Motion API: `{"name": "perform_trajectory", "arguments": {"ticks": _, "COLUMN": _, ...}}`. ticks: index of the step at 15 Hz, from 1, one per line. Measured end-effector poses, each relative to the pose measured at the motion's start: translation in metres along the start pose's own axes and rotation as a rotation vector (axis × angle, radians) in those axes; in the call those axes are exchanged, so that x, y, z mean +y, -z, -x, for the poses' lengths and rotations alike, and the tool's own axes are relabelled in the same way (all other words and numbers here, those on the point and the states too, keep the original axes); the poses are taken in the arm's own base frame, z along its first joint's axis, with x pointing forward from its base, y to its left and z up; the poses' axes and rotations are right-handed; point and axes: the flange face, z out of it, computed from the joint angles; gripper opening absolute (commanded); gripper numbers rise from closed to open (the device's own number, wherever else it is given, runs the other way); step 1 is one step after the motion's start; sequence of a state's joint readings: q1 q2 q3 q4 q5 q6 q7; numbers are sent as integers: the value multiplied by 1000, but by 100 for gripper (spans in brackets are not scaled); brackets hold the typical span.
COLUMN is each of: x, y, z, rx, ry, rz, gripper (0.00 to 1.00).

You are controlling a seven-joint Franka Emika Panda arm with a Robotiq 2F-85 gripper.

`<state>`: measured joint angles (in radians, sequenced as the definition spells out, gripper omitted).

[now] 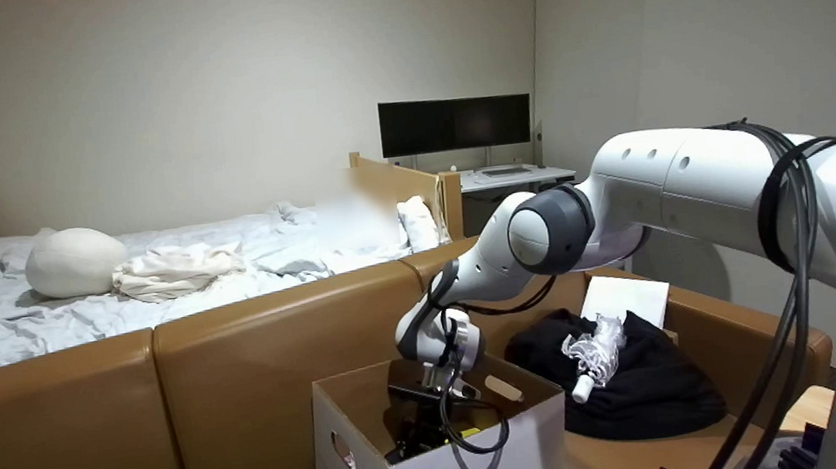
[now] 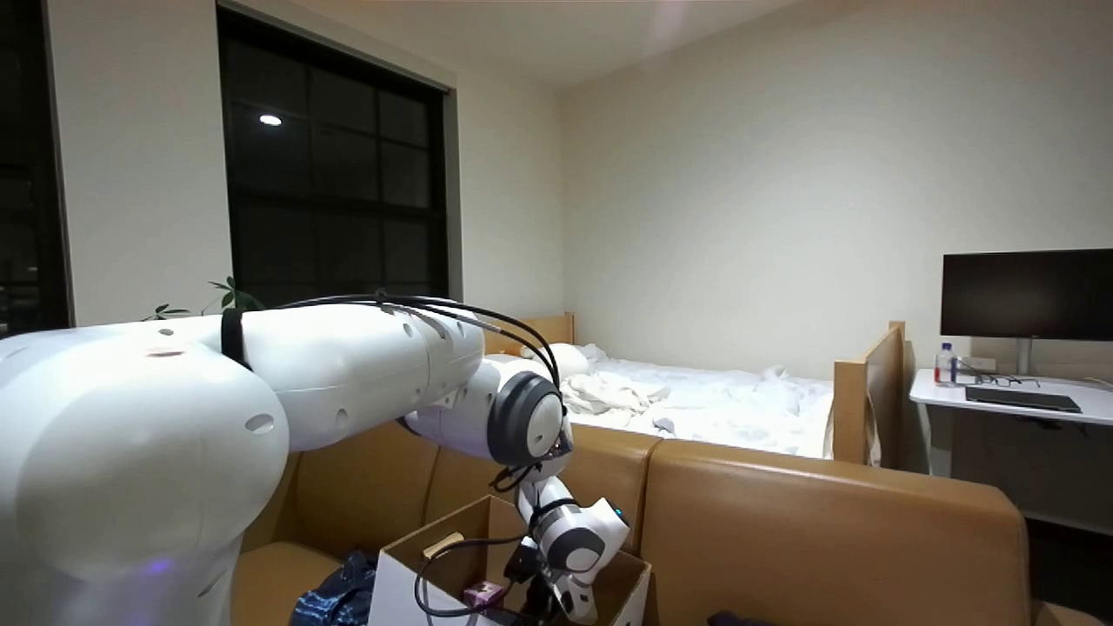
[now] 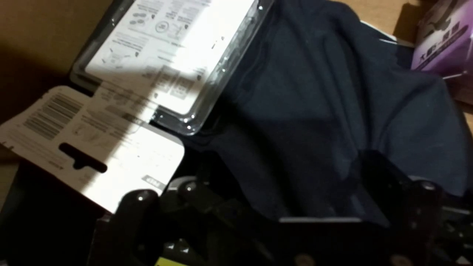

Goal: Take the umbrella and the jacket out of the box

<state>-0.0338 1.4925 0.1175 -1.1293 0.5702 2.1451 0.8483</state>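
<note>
At nine o'clock in an exterior view, the tan couch [image 1: 271, 390]; near six, the open white-sided box [image 1: 520, 468], with the gripper [image 3: 295, 177] down inside, jaws spread wide apart and clamped on nothing. Seen from the wrist: at nine o'clock, a white card [image 3: 111, 147], partly hidden by the nearer jaw and apparently joined to a clear plastic package [image 3: 173, 59] at eleven; between the jaws and up toward one, folds of navy cloth [image 3: 325, 99], possibly a second garment, contact impossible to tell; at two, a purple package [image 3: 445, 48]. Outside, at three o'clock from the box, on the couch, bulky and black, in all likelihood the jacket [image 1: 660, 395], topped, to all appearances, by the umbrella [image 1: 600, 351], crumpled and pale with a white handle. Likely status: jacket and umbrella out of the box, with a grab at the navy cloth as the step in hand. For a clean pull, edge toward three o'clock in the wrist view, clear of the card; settle over a raised fold; close on fabric alone; tug lightly against any hem trapped under the plastic; then lift straight past the rim, minding the cable [image 1: 480, 451] looped at the near wall and liable to snag.
</note>
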Motion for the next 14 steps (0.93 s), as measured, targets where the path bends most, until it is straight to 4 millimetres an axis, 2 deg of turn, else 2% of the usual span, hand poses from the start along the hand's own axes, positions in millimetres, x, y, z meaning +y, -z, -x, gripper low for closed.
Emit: {"name": "perform_trajectory", "arguments": {"ticks": 14, "x": 5, "y": 0, "z": -5, "rx": -12, "ry": -17, "rz": 16, "gripper": 100}}
